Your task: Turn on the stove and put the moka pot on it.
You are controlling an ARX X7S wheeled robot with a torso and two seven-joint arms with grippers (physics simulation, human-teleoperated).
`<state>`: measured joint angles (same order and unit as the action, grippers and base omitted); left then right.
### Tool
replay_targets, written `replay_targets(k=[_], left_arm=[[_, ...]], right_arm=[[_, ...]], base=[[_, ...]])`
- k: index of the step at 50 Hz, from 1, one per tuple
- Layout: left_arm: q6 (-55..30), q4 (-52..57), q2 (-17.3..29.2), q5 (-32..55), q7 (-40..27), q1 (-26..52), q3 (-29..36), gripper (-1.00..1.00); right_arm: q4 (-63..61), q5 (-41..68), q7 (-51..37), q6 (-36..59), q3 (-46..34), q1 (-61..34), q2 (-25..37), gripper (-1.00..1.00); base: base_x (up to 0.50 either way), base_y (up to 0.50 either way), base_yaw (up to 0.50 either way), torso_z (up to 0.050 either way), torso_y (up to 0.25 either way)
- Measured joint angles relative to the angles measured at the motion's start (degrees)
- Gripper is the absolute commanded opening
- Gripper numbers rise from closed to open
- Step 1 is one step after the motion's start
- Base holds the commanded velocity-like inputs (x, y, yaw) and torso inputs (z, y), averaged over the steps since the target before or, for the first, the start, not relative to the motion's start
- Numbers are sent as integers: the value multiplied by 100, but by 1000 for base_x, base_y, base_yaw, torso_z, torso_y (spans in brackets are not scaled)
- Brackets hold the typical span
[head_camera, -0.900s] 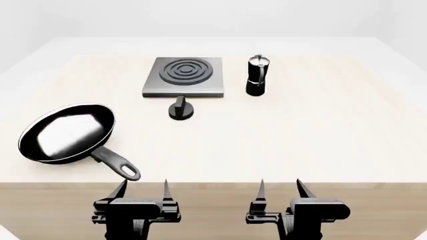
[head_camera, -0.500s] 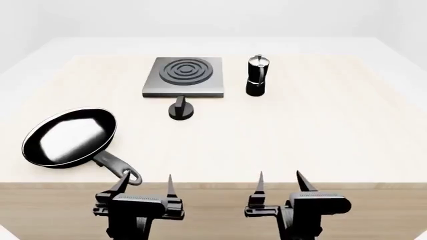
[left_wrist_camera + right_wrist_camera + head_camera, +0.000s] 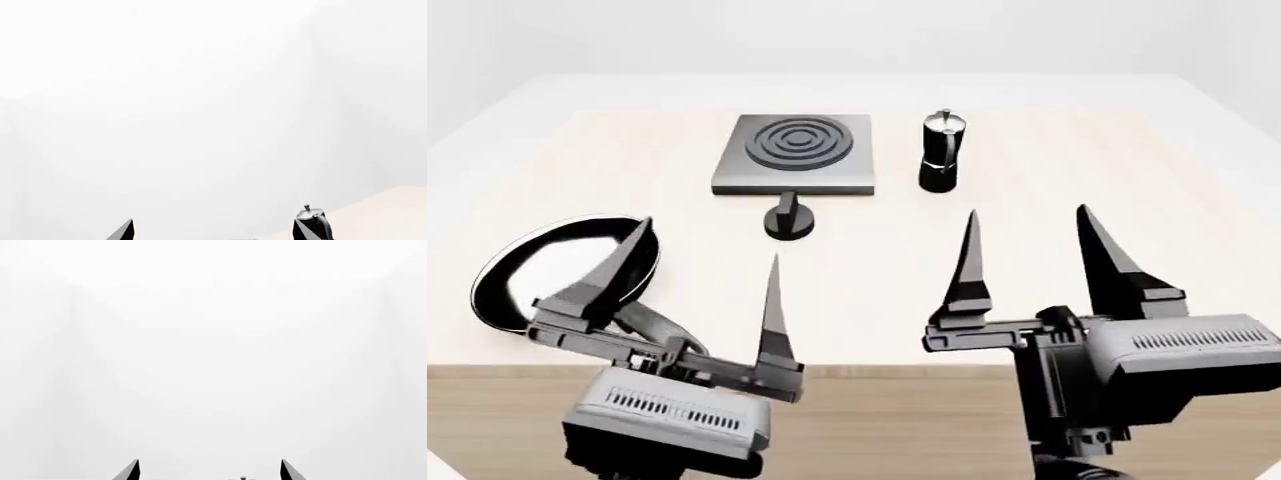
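While both arms hover over the near edge of the table (image 3: 1068, 290), nothing is grasped: the left gripper (image 3: 701, 275) and right gripper (image 3: 1028, 250) each stand wide apart and empty. Reaching looks like the step in hand; next, I judge, one gripper must close on the knob (image 3: 789, 218), just nearer than the stove (image 3: 794, 152). Left of the knob, the frying pan (image 3: 521, 270) holds nothing. Beside the stove's right edge stands the moka pot (image 3: 941, 150), off the burner.

Left tool (image 3: 701, 270), right tool (image 3: 1028, 260): black pointed fingers (blade-like), grey ribbed housings, black brackets.
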<state>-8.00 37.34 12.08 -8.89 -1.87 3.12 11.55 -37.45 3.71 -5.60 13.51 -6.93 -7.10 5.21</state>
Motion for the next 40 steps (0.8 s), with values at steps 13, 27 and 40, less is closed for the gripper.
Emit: replay_targets(k=[13,27,40], left_arm=[[6,1057,175,-314,-82,-68,-95,100],[-96,1861,194,-444,-24,-189,-448,100],[292,2152,-737,-339,954,-407,-1385,100]], right_arm=[[-954,111,-129,263,-66,-155,121,100],[-1463,195,-252,423,-73,-251,266,100],[-1648,261,-336,399,-49,-225,392,100]], base=[[0,0,0,0,0],[0,0,0,0,0],[0,0,0,38,0]])
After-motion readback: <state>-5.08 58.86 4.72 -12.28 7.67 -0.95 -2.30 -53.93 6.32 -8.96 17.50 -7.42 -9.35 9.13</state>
